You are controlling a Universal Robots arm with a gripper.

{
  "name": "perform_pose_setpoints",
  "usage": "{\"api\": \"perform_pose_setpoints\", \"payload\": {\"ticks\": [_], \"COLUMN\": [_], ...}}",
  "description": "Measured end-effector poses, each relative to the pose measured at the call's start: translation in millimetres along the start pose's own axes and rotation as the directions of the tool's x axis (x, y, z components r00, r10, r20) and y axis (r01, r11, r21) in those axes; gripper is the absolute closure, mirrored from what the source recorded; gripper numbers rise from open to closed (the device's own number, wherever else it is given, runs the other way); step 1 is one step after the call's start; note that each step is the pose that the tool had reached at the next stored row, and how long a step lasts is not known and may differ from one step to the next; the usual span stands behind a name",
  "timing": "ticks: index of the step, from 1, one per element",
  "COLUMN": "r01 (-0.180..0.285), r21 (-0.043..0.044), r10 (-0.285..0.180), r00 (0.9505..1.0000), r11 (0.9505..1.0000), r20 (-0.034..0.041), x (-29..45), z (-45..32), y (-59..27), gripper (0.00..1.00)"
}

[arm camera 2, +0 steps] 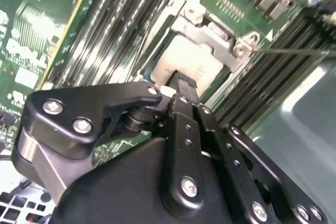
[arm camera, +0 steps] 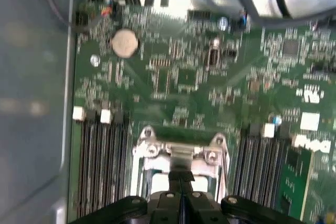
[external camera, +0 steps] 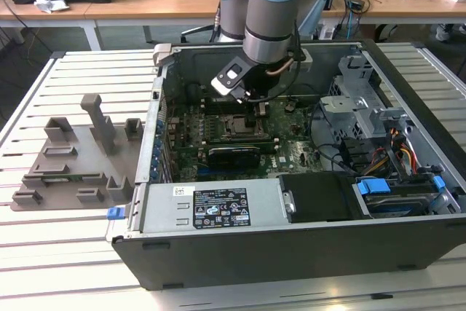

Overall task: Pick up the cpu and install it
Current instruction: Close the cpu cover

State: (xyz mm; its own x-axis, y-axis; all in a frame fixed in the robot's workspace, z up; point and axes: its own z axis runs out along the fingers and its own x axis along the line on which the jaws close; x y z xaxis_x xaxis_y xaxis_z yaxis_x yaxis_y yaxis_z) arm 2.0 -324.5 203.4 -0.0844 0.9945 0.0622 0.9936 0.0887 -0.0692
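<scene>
Right below the pressed-together fingers [arm camera 2: 185,85] lies the socket frame [arm camera 2: 212,31] with the cpu [arm camera 2: 191,59] inside. Low memory slots [arm camera 2: 110,35] flank the fingers on both sides. Past one row the grey case wall [arm camera 2: 296,124] rises. Above the fingers the case stands open.

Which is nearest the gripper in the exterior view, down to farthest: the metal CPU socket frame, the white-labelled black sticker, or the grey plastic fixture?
1. Metal CPU socket frame, directly beneath the gripper.
2. White-labelled black sticker, lower in the view.
3. Grey plastic fixture, far off at the exterior view's left.
</scene>
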Motion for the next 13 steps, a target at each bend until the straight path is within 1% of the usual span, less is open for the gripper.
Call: {"api": "perform_pose_setpoints", "payload": {"ticks": [2, 3, 4, 5, 6, 8, 9, 10, 11, 13], "r01": [0.0, 0.0, 0.0, 0.0, 0.0, 0.005, 0.021, 0.029, 0.032, 0.033], "r21": [-0.0009, 0.0001, 0.0002, 0.0002, 0.0003, 0.0003, 0.0014, 0.0017, 0.0017, 0.0016], "r10": [0.0, 0.0, 0.0, 0.0, 0.0, -0.005, -0.021, -0.029, -0.032, -0.033], "r00": [1.0, 1.0, 1.0, 1.0, 1.0, 1.0, 0.9998, 0.9996, 0.9995, 0.9994], "r11": [1.0, 1.0, 1.0, 1.0, 1.0, 1.0, 0.9998, 0.9996, 0.9995, 0.9994], "r20": [-0.0015, 0.0002, 0.0003, 0.0002, 0.0004, 0.0004, 0.001, -0.0005, -0.0008, -0.0015], "x": [0.4, 0.5, 0.8, 1.1, 1.2, 1.4, 1.5, 1.8, 2.0, 2.9], "z": [-3.4, -9.0, -12.9, -18.5, -21.0, -21.5, -21.4, -20.6, -19.1, -15.5], "y": [-0.1, -0.7, -1.0, -1.4, -1.5, -2.9, -4.8, -7.2, -11.3, -22.7], "gripper": [0.89, 0.89, 0.89, 0.89, 0.89, 0.89, 0.89, 0.89, 0.89, 0.89]}}
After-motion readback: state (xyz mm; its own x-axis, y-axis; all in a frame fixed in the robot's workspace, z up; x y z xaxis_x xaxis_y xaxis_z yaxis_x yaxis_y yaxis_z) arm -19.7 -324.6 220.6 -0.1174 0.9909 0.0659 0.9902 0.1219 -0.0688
